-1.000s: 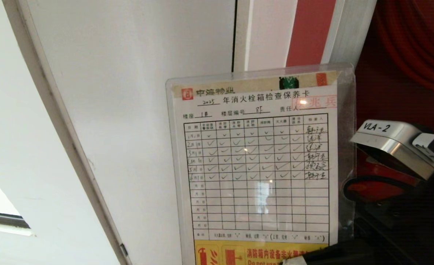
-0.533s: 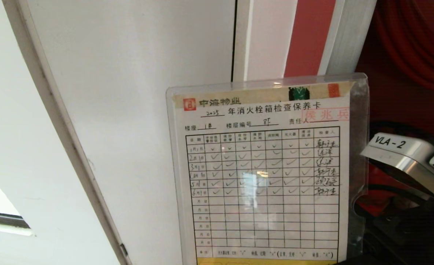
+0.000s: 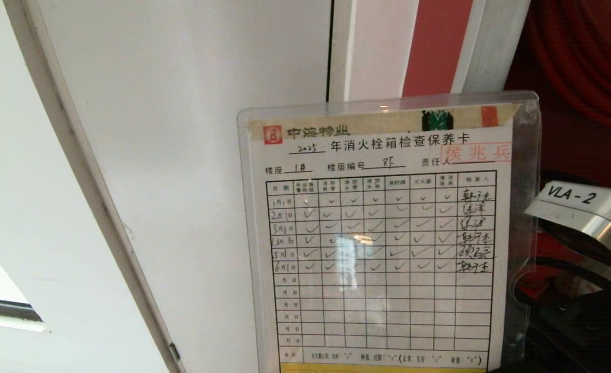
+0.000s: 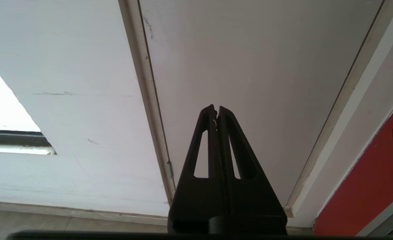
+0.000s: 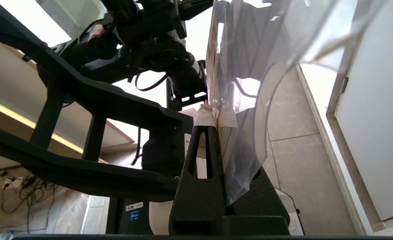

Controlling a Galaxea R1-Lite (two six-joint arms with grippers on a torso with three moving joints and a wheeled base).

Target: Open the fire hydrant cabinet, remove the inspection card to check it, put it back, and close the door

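head view: inspection card (image 3: 383, 243) held up upright right in front of the camera, long axis vertical, ticks and header readable. open fire hydrant cabinet (image 3: 569, 77) just behind and to the right of it, red hose coiled inside (image 3: 590, 57). white panel (image 3: 191, 129) off to the left. right arm's silver wrist bit (image 3: 585, 217) poking in beside the card's right edge.

left wrist view: left gripper (image 4: 216, 115) pinched shut on nothing, just pointing at the white panel, parked.

right wrist view: right gripper (image 5: 215, 115) clamped on the card's right edge, low down, sheet sticking straight up from the taped fingertips (image 5: 204, 116), loose plastic sleeve bowing away.

so checking step looks about done. cabinet lying to the right of the card, right arm nearer, probably a swing rightward to put it back. nothing visible of the card's slot.
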